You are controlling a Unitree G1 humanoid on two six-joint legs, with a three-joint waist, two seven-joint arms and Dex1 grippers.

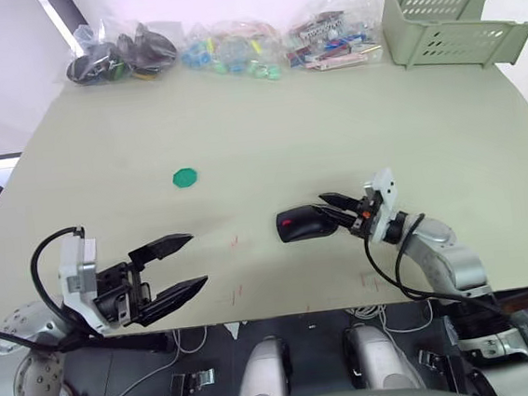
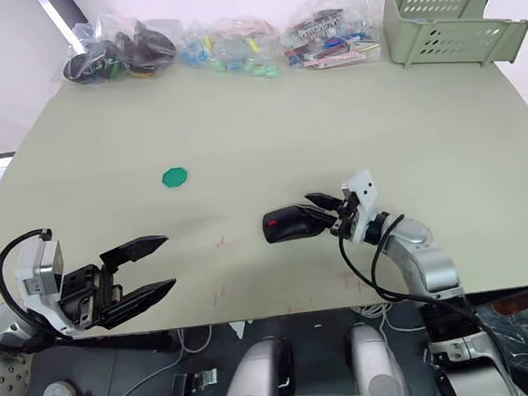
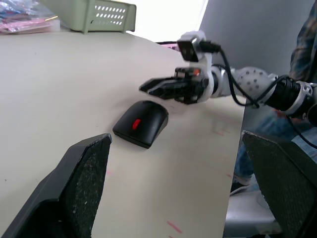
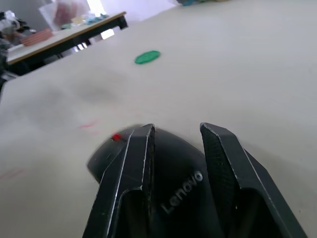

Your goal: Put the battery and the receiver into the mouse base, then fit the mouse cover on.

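Note:
A black mouse lies near the table's front edge. Its smooth mouse cover [image 1: 306, 223], marked with pale lettering [image 4: 184, 191], sits on top of the mouse base [image 3: 132, 140], and a red scroll wheel [image 3: 136, 123] shows at the front. My right gripper [image 1: 322, 203] hangs just over the rear of the cover, its fingers [image 4: 136, 168] slightly apart and holding nothing. My left gripper [image 1: 184, 261] stands open and empty at the front left, well away from the mouse. The battery and the receiver are hidden.
A green round disc [image 1: 184, 177] lies left of centre. Several clear bags of parts [image 1: 231, 47] line the far edge. A pale green basket [image 1: 448, 21] stands at the back right. A person's sleeve [image 3: 304, 44] shows beyond the table's right edge.

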